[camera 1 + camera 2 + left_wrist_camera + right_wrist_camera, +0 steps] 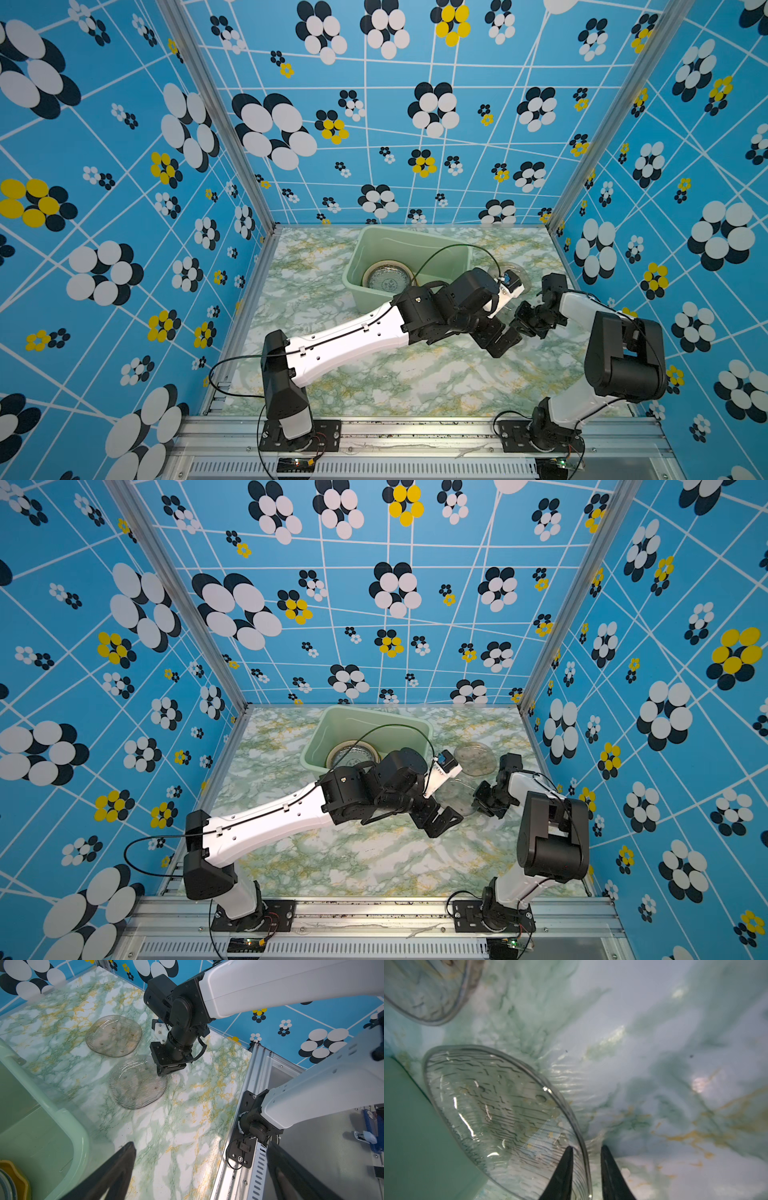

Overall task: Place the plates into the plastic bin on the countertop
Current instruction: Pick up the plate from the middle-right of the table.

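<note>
Clear glass, hard to read against green-veined marble: near glass plate (137, 1082) mostly covered in both top views by the left arm's wrist, far glass plate (473, 758) plainer, just beyond it with a gap between. Both flat on the countertop (395, 374), right of the plastic bin (353, 257), roundish with soft corners. Inside the bin, a stack of plates (388, 280), blue-white pattern on top and a yellowish rim below; number underneath hidden, near-right corner of the bin cut off by the left arm. Bin's long axis roughly left to right, right end a little nearer. Left arm stretched high from the near-left base across to centre-right, wrist folded, left gripper (442, 823) spread wide over bare marble, holding nothing. Right arm doubled back from the near-right base, elbow high, wrist bent down and leftward; right gripper (586, 1148) narrow, fingers astride the near glass plate's right rim, one inside, one outside; pinching or only straddling, too blurred to tell.
</note>
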### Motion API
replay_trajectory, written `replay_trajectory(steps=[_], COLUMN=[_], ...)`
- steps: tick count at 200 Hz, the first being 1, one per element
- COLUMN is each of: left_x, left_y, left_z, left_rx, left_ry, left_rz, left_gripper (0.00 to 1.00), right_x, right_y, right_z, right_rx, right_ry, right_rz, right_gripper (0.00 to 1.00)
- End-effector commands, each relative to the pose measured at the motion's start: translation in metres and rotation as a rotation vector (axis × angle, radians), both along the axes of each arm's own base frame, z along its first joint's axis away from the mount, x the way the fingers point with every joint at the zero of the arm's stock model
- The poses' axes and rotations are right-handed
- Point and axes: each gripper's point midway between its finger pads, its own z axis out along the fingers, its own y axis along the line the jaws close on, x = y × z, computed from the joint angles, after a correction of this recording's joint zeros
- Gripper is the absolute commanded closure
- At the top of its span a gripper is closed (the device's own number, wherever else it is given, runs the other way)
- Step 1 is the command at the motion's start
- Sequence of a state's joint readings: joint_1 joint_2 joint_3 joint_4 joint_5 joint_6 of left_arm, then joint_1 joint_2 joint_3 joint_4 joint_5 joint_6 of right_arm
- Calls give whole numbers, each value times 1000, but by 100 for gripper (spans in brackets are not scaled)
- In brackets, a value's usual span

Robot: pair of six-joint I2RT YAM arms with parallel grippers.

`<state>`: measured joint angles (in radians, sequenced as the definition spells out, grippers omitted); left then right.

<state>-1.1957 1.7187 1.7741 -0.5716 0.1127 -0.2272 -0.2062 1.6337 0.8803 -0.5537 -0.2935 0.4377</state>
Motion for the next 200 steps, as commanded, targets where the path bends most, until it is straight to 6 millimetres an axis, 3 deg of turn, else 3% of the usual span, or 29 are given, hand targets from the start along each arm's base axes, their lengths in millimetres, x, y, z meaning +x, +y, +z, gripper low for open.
replay_trajectory(steps=[1, 48, 93, 119, 144, 172, 200], left_x=[0, 1, 6, 18, 36, 60, 85], left_y=[4, 19, 45, 72, 104, 145, 188], left_z=[13, 28, 53, 70, 83, 87, 82], left_rx=[-37, -56, -104, -119, -144, -161, -172], left_ry=[7, -24, -78, -110, -121, -104, -82], left_rz=[15, 51, 115, 186, 275, 388, 502], left_gripper=[1, 1, 1, 1, 1, 1, 1], right_x=[-5, -16, -35, -39, -30, -17, -1], right_y=[-3, -5, -12, -18, -19, -17, 1], right_z=[-8, 5, 38, 74, 123, 182, 232], right_rx=[-11, -39, -87, -115, -118, -99, -81], right_ry=[25, 30, 44, 27, -46, -164, -270], right_rz=[15, 9, -73, -144, -181, -211, -181], right_gripper=[81, 97, 100, 100, 100, 100, 100])
